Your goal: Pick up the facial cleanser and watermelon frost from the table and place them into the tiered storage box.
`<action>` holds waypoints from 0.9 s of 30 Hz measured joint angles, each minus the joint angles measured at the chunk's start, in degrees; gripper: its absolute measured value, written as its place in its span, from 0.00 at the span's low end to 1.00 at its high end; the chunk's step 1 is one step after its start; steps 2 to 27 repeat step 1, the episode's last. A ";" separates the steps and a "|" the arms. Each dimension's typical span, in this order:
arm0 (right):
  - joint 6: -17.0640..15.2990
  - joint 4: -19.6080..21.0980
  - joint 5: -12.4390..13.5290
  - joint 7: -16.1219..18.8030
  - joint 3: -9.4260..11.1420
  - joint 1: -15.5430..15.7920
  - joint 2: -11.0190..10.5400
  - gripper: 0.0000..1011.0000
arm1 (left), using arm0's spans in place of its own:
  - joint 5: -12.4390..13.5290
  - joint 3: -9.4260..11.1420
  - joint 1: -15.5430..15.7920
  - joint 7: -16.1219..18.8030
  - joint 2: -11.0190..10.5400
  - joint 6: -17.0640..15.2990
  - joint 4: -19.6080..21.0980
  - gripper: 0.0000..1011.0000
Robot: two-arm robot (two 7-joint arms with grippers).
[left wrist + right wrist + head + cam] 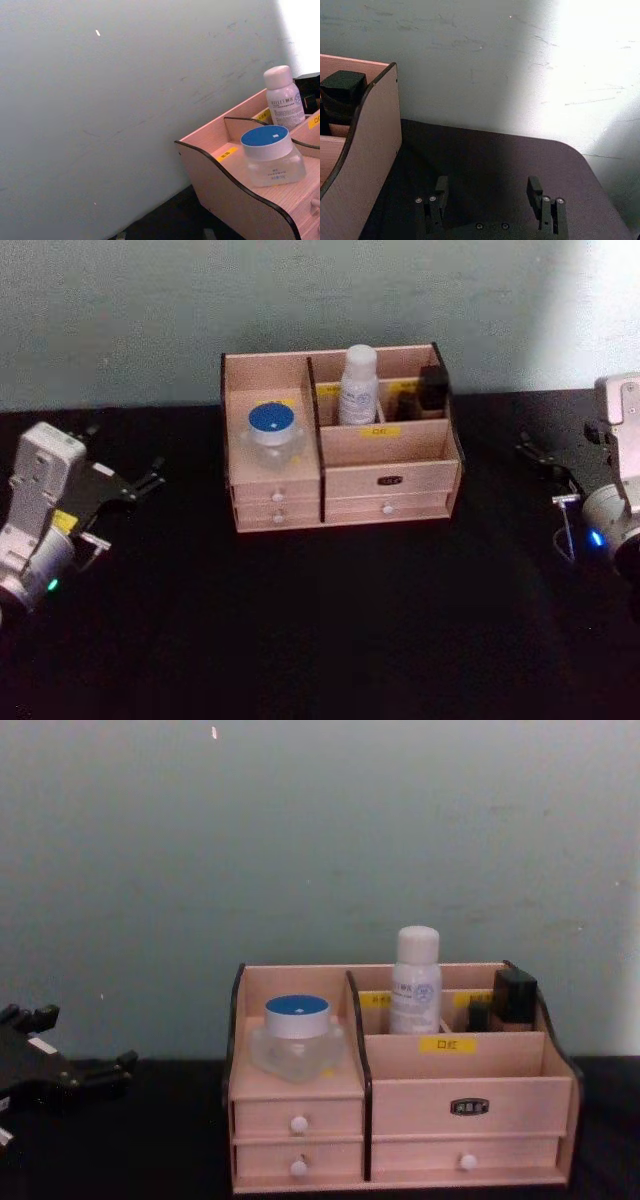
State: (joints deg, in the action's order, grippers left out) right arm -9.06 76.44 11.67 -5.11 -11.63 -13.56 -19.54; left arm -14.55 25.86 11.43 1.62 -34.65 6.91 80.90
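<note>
The tiered storage box (385,480) stands at the back middle of the black table. A clear jar with a blue lid (271,432) sits in its left compartment, also in the left wrist view (270,155) and chest view (297,1035). A white bottle with a rounded cap (359,386) stands upright in a rear compartment (415,980). I cannot tell which is the facial cleanser and which the watermelon frost. My left gripper (135,465) rests open at the table's left, well away from the box. My right gripper (487,186) rests open at the right, empty.
A black block-shaped item (433,388) stands in the box's rear right compartment. Drawers with white knobs (298,1124) line the box front. A grey-green wall (320,840) rises right behind the table. The rounded table corner (570,150) lies beyond my right gripper.
</note>
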 joint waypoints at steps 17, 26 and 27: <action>0.00 0.00 0.00 0.00 0.00 0.00 0.00 0.99 | 0.00 0.00 0.00 0.00 0.00 0.00 0.00 0.99; 0.00 0.00 0.00 0.00 0.00 0.00 0.00 0.99 | 0.00 0.00 0.00 0.00 0.00 0.00 0.00 0.99; 0.00 0.00 0.00 0.00 0.00 0.00 0.00 0.99 | 0.00 0.00 0.00 0.00 0.00 0.00 0.00 0.99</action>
